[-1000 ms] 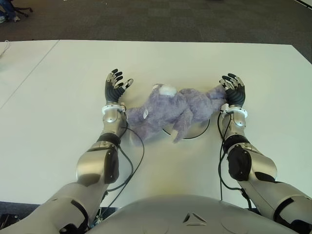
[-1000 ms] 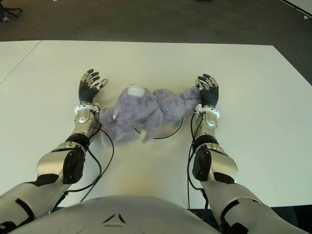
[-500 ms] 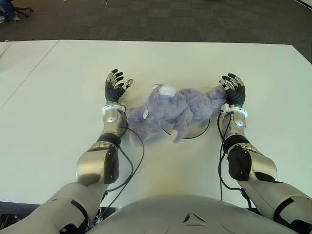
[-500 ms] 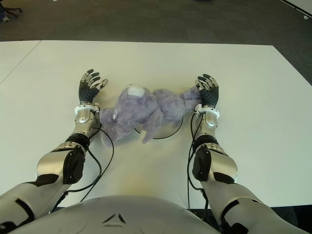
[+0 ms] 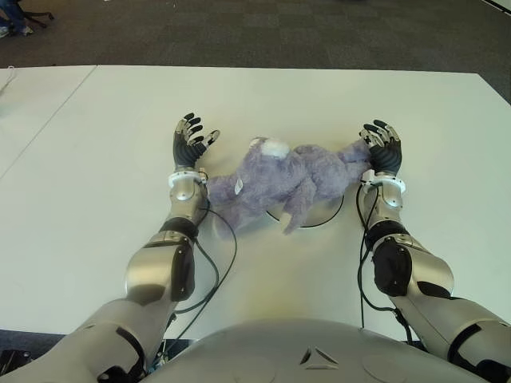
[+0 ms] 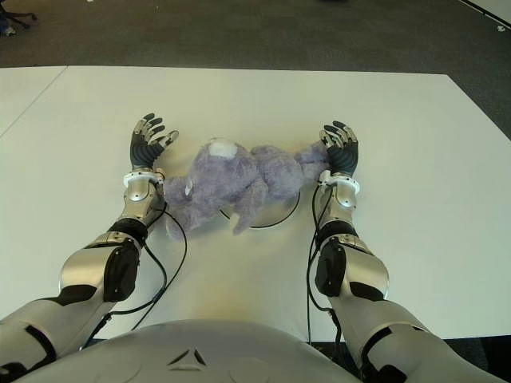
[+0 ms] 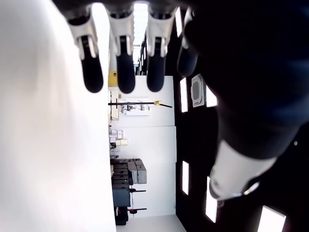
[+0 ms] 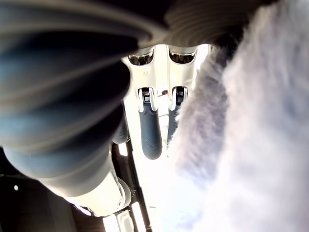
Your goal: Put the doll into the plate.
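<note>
Almost nothing has shifted since a moment ago; only the left hand [image 5: 190, 140] has edged slightly towards the fluffy lilac-grey plush doll [image 5: 279, 179]. The doll lies sprawled across the round white plate [image 5: 323, 215], mid-way along the white surface [image 5: 96, 183], part hanging over the plate's left rim. Both hands flank it, fingers [image 7: 123, 72] spread, gripping nothing, though the right hand [image 5: 383, 148] seems to brush the fur. I'd say placement looks done; next is drawing the hands clear.
</note>
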You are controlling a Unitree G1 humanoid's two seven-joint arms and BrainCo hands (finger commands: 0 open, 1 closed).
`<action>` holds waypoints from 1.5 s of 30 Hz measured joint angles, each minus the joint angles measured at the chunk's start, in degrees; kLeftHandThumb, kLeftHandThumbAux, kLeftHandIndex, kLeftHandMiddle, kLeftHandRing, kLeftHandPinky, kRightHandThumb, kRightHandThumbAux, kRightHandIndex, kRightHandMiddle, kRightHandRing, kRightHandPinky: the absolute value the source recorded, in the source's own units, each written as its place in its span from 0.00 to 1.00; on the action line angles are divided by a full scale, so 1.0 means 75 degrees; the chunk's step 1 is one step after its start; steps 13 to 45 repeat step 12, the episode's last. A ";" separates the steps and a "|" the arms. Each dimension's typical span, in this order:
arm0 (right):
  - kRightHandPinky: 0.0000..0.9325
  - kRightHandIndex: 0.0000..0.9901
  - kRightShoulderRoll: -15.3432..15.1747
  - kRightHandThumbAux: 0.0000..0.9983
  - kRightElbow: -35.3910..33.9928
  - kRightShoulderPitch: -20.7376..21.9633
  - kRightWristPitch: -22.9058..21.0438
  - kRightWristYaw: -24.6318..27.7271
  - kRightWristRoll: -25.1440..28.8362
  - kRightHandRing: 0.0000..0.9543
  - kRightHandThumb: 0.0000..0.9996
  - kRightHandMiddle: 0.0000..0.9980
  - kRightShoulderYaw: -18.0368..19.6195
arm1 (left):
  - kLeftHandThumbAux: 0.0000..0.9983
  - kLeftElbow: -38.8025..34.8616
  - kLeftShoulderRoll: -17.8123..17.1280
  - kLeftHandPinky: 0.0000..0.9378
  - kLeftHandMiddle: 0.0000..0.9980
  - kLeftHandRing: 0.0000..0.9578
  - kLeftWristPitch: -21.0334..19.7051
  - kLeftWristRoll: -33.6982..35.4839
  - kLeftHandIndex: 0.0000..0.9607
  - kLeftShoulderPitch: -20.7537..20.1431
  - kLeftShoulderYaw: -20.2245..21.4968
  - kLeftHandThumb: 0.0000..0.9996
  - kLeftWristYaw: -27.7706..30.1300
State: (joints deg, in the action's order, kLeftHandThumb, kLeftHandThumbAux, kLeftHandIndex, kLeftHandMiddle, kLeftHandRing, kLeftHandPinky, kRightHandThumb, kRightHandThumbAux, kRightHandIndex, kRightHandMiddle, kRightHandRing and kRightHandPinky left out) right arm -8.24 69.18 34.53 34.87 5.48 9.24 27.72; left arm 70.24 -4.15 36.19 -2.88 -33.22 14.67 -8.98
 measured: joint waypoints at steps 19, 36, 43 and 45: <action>0.43 0.28 -0.0001 0.87 0.0000 -0.0001 0.0000 -0.0038 -0.0014 0.40 0.38 0.35 -0.0013 | 0.83 -0.0002 0.0000 0.30 0.23 0.26 -0.0017 -0.0005 0.18 -0.0001 -0.0012 0.05 -0.0045; 0.43 0.28 -0.0001 0.87 0.0000 -0.0001 0.0000 -0.0038 -0.0014 0.40 0.38 0.35 -0.0013 | 0.83 -0.0002 0.0000 0.30 0.23 0.26 -0.0017 -0.0005 0.18 -0.0001 -0.0012 0.05 -0.0045; 0.43 0.28 -0.0001 0.87 0.0000 -0.0001 0.0000 -0.0038 -0.0014 0.40 0.38 0.35 -0.0013 | 0.83 -0.0002 0.0000 0.30 0.23 0.26 -0.0017 -0.0005 0.18 -0.0001 -0.0012 0.05 -0.0045; 0.43 0.28 -0.0001 0.87 0.0000 -0.0001 0.0000 -0.0038 -0.0014 0.40 0.38 0.35 -0.0013 | 0.83 -0.0002 0.0000 0.30 0.23 0.26 -0.0017 -0.0005 0.18 -0.0001 -0.0012 0.05 -0.0045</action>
